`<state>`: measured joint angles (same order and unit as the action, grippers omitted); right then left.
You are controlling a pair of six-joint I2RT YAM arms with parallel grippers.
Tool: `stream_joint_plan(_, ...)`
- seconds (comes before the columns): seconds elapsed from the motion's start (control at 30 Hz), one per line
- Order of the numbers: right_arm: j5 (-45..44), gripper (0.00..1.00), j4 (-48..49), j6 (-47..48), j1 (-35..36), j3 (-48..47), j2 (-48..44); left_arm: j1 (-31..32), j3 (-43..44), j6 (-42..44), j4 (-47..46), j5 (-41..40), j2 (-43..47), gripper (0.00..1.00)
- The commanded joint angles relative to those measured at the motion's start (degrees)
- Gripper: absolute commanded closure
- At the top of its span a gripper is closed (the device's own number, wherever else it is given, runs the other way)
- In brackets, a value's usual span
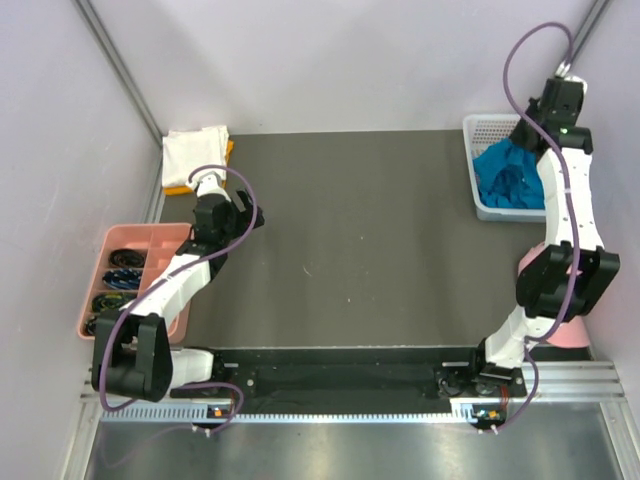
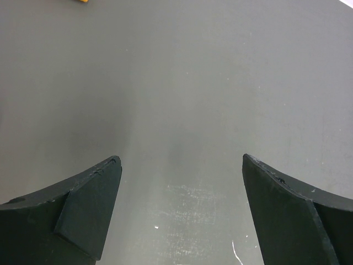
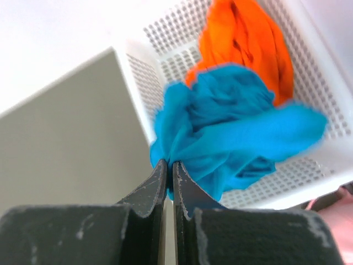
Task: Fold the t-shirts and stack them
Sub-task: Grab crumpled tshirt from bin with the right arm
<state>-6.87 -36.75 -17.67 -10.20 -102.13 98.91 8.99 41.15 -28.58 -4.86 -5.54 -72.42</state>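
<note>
A teal-blue t-shirt (image 3: 231, 127) hangs bunched from my right gripper (image 3: 169, 163), whose jaws are shut on a fold of it just above the white basket (image 3: 165, 33). A bright orange t-shirt (image 3: 245, 38) lies in the basket behind it. From above, the teal-blue t-shirt (image 1: 510, 175) fills the basket (image 1: 480, 125) at the far right. A folded white t-shirt (image 1: 195, 152) rests on a yellow-orange t-shirt (image 1: 178, 188) at the far left corner. My left gripper (image 2: 181, 159) is open over bare dark tabletop (image 2: 182, 83), a little in front of that pile (image 1: 243, 215).
A pink compartment tray (image 1: 130, 235) with small dark items sits at the table's left edge, beside my left arm. A pink cap (image 1: 570, 330) lies at the right, partly hidden behind my right arm. Grey walls close in the table at the back and sides.
</note>
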Motion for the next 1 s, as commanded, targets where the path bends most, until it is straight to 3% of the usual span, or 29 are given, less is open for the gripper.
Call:
stream_joint_plan(0.0, 5.6, 1.0, 0.9, 0.2, -0.4, -10.5, -5.9, 0.1, 1.5, 0.2, -1.3, 0.2, -0.1, 0.06)
stream_joint_plan(0.27, 8.7, 1.0, 3.8, 2.7, -0.4, -21.0, -5.6, 0.1, 1.7, -0.3, -1.6, 1.4, -1.0, 0.07)
stream_joint_plan(0.43, 15.9, 1.0, 9.8, 2.6, 0.3, -22.1, -5.9, 0.1, 1.7, -0.8, -1.6, 1.8, -1.0, 0.07)
stream_joint_plan(0.63, 26.3, 1.0, 11.9, 0.7, 2.2, -31.0, -3.6, 0.1, 1.4, -1.2, -1.5, 2.0, -0.7, 0.07)
stream_joint_plan(0.77, 34.4, 1.0, 15.9, -3.4, 3.9, -31.5, -4.3, 0.1, 1.2, -1.4, -1.3, 2.3, -0.4, 0.07)
stream_joint_plan(0.97, 38.4, 1.0, 19.7, -7.8, 8.3, -31.6, -6.6, 0.1, 1.0, -1.7, -1.1, 2.6, 0.1, 0.07)
